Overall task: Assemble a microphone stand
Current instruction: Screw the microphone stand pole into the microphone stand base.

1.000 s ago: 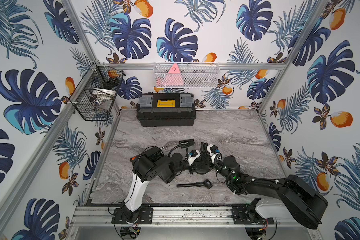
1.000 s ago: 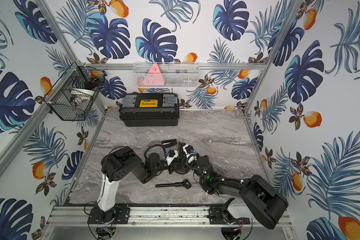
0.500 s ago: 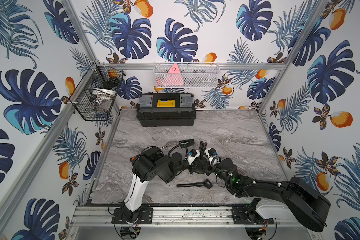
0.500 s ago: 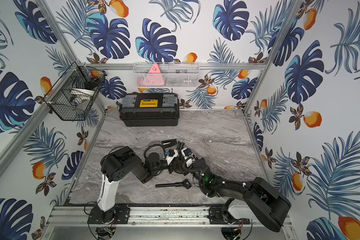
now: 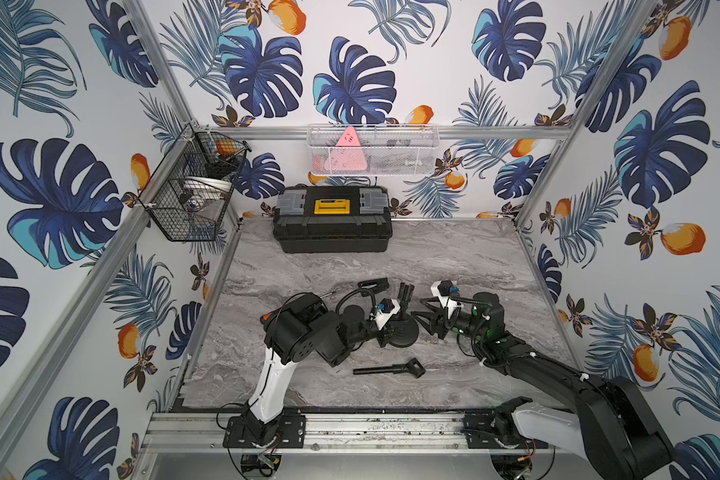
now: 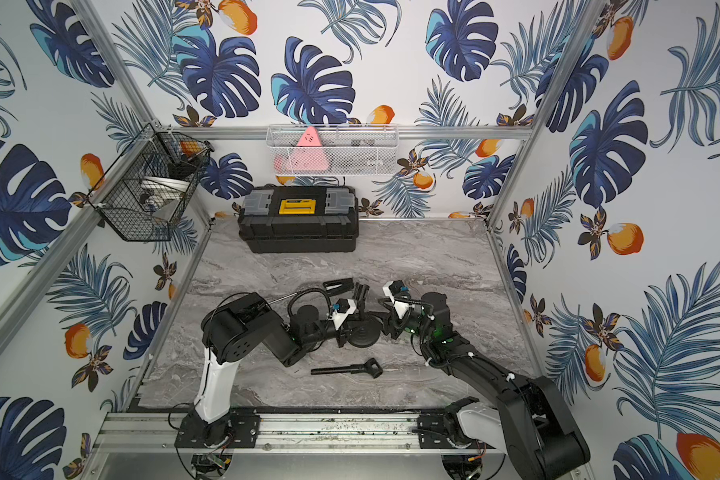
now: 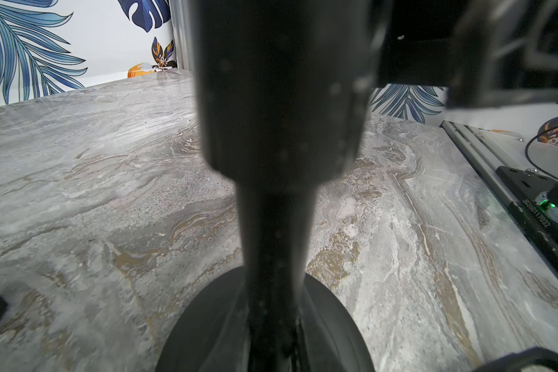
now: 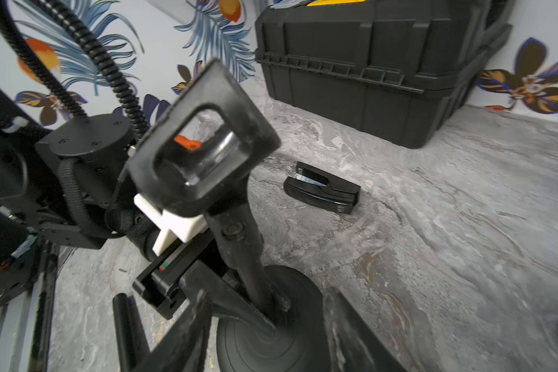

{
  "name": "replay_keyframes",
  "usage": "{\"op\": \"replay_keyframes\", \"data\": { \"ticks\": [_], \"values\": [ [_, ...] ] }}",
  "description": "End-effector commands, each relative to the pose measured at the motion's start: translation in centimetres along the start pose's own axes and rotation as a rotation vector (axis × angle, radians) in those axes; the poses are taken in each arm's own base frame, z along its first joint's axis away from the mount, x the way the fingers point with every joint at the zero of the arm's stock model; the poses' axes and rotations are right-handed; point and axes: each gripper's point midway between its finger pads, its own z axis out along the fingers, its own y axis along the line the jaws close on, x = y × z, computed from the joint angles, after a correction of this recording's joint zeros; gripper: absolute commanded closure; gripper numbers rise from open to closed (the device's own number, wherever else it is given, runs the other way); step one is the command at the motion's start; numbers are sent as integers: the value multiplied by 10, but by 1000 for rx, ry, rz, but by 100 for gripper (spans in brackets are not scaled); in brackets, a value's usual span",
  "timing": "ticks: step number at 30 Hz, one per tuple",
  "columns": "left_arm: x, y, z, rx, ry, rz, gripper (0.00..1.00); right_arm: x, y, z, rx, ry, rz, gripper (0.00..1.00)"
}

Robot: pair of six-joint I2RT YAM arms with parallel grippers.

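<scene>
toolbox: black with a yellow latch, lid down, well behind the round base, against the back wall.
stapler: black, lying flat on the bench behind the round base, apart from it.
left tool: jaws together, clamped on the post just above the round base.
loose rod: black, with a blocky head at one end, lying flat in front of the round base, near it but not touching.
post: stands in the middle of the round base and carries a square yoke head at its top.
right tool: jaws apart, nothing between them, just beside the round base on the side away from the left tool; in the right wrist view its fingers flank the base's near edge.
</scene>
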Motion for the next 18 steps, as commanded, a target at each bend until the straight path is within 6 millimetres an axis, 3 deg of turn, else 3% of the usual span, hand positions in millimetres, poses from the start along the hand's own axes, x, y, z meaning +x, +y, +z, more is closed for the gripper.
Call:
{"op": "replay_keyframes", "data": {
  "ticks": [1,10,18],
  "values": [
    [-8,0,-1,2,-31,29,86,-4,17,5,-163,16,-46,42],
    [-7,-2,1,15,-24,27,86,-12,15,25,-300,40,-92,43],
    [-6,-2,3,24,-19,24,86,-14,15,28,-352,26,-114,52]
  ]
}}
